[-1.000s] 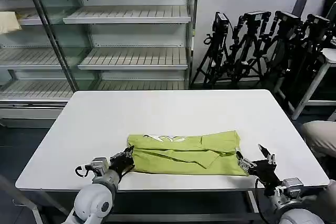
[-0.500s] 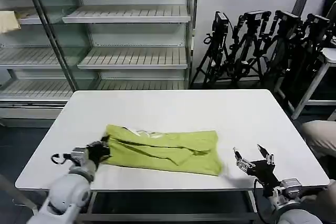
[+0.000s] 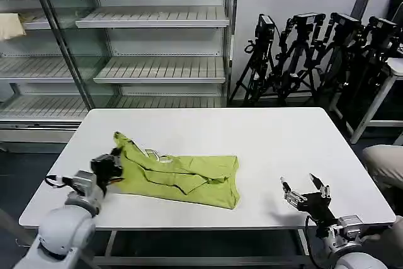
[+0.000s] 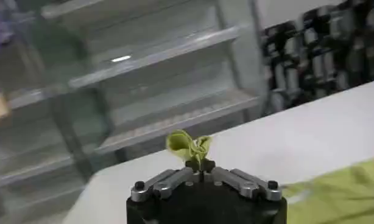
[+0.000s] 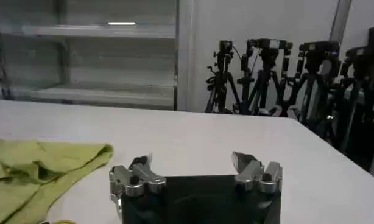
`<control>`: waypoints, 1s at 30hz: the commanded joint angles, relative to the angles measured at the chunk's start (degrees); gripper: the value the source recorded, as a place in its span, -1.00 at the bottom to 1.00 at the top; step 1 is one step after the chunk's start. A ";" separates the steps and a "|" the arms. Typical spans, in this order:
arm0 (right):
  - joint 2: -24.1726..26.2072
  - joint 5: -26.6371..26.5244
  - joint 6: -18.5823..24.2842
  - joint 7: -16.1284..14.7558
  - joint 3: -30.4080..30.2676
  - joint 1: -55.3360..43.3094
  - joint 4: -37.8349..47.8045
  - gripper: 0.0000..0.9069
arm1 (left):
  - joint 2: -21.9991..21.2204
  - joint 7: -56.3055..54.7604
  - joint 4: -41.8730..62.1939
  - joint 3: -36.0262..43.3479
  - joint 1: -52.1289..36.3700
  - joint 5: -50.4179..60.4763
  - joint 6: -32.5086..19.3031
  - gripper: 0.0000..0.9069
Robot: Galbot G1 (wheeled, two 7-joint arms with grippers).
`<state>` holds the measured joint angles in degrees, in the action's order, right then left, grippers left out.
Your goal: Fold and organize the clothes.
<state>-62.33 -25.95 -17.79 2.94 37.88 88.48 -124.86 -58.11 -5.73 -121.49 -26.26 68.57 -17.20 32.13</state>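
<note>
While pinched by left pincer (image 3: 115,163), T-shirt (image 3: 179,177) trails rightward

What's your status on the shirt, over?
Left pincer shut on the lime T-shirt, holding its left end bunched at the table's left side. Right pincer open, off the cloth, near front right edge. Nothing in the way.

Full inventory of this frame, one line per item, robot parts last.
T-shirt: 1, lime, partly folded, left-centre of table, one end pinched by the left gripper.
Table: 1, white, in front of the robot.
Shelving unit: 1, pale metal, behind the table.
Cream cloth: 1, on a shelf at far left.
Tripods: several, black, back right.
Left gripper: 1, black, shut on the T-shirt's left end.
Right gripper: 1, black, open, near the table's front right edge, clear of the shirt.
</note>
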 commanded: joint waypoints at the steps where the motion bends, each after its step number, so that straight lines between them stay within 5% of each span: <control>1: -0.21 0.18 0.01 -0.08 0.43 0.23 -0.10 1.00 | -2.90 2.55 -10.71 14.28 2.40 2.44 -0.04 -1.00; 9: -0.80 0.64 0.21 -0.38 0.64 0.26 0.18 1.00 | -6.22 6.51 -5.27 19.85 -0.37 7.91 -5.59 -1.00; 30: -0.15 1.25 0.58 -1.10 2.50 0.71 0.13 1.00 | -12.51 3.91 3.44 28.87 -10.60 -2.45 -2.78 -1.00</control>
<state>-62.57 -25.08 -17.30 2.04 39.65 89.09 -124.52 -68.96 -1.27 -120.06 -1.42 61.39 -14.99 28.37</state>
